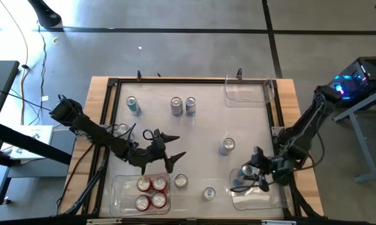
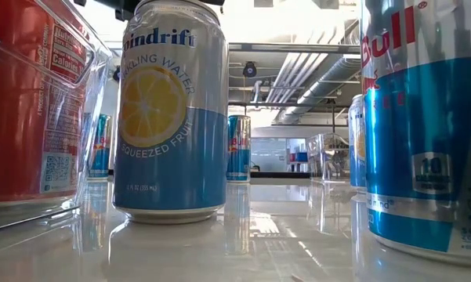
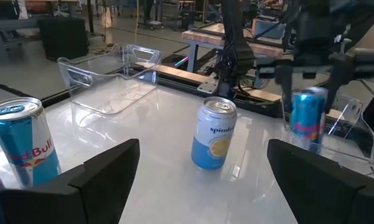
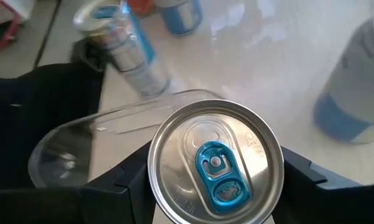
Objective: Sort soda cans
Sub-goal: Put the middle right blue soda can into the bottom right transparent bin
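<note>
My left arm reaches in from the left edge toward the middle of the worktop, its left pincer (image 1: 169, 152) spread wide with nothing between the fingers. My right arm folds back from the right edge, wrist bent down, the right pincer (image 1: 253, 174) clamped around a can (image 4: 216, 164).

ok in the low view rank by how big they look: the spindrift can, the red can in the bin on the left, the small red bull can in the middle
1. Spindrift can and red can: both loom large and are cropped, so unranked; nearness inflates them.
2. Middle Red Bull can: smallest, though it stands farther back.
</note>
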